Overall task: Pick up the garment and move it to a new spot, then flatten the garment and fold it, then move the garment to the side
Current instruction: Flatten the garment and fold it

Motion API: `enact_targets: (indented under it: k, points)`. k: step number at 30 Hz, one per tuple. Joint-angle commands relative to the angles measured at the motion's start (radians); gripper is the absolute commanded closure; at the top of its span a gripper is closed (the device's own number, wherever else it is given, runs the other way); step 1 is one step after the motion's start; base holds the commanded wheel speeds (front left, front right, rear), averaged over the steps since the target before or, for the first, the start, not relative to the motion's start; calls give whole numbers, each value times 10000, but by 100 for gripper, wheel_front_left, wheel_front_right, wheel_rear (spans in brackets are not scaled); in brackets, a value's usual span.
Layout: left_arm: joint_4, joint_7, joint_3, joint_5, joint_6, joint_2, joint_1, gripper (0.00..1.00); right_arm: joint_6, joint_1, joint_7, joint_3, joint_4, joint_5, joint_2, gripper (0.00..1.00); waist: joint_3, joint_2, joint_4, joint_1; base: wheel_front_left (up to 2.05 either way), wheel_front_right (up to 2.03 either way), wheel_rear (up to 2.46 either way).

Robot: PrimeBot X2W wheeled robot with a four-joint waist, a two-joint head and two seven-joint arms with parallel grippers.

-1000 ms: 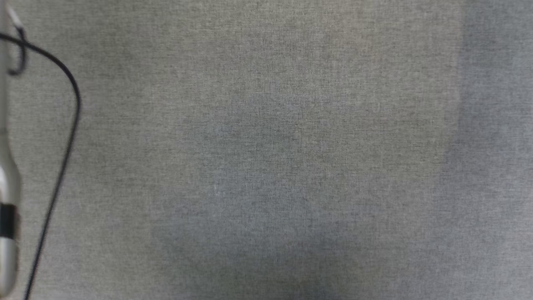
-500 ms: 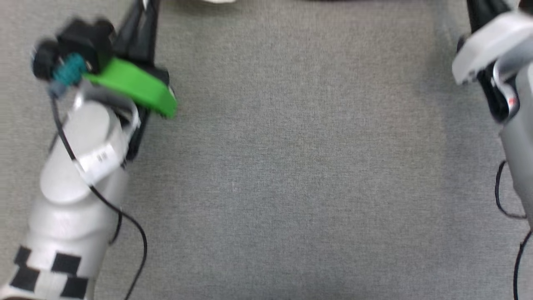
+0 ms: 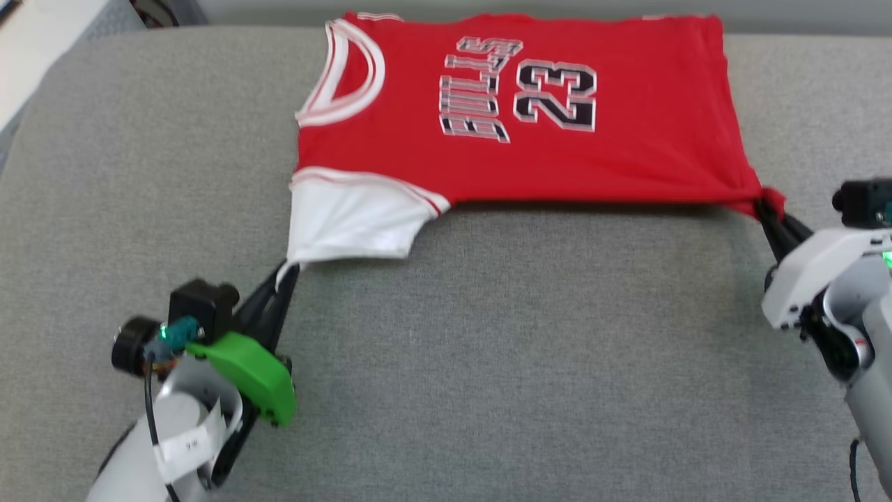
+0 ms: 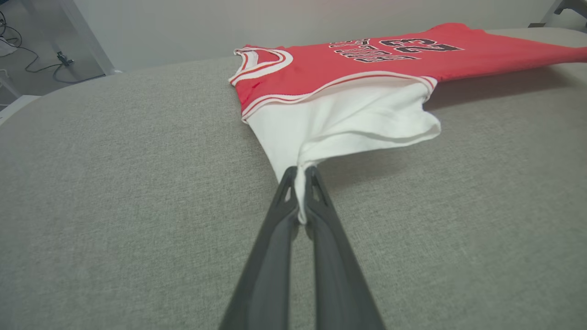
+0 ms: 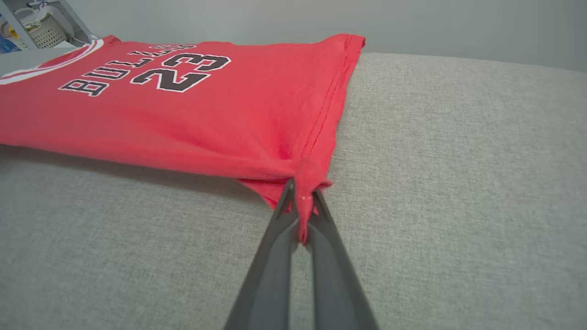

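Note:
The garment (image 3: 502, 160), a red jersey with white sleeves and a black "BULLS 23" print, is stretched across the far half of the grey cushion, print side up, its near edge lifted and casting a shadow. My left gripper (image 3: 287, 268) is shut on the tip of the white sleeve (image 4: 344, 123), and the same grip shows in the left wrist view (image 4: 300, 176). My right gripper (image 3: 766, 206) is shut on the red hem corner, bunched between its fingers (image 5: 302, 192). The garment (image 5: 183, 105) hangs taut between the two grips.
The grey fabric cushion (image 3: 488, 362) spreads wide in front of the garment. Its left edge curves down toward pale floor and furniture (image 3: 42, 42). A wall (image 5: 412, 23) rises behind the cushion's far edge. A white basket (image 5: 43, 27) sits far left.
The head camera has tilted up from bare grey fabric, bringing both arms and then the whole garment into view. Both arms have also moved across and come down lower.

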Motion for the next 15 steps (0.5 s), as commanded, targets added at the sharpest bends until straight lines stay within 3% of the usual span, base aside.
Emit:
enact_targets:
  k: [1, 15]
  points:
    - [-233, 127, -47, -152, -29, 152, 458, 100, -82, 414, 158, -66, -88, 300, -140, 100, -892, 106, 88, 1, 0, 0, 0]
    - [-2758, 2119, -601, -1146, 132, 1186, 3724, 100, -82, 3719, 2609, -294, -2029, 2495, -788, 100, -2206, 106, 14, 1, 0, 0, 0]
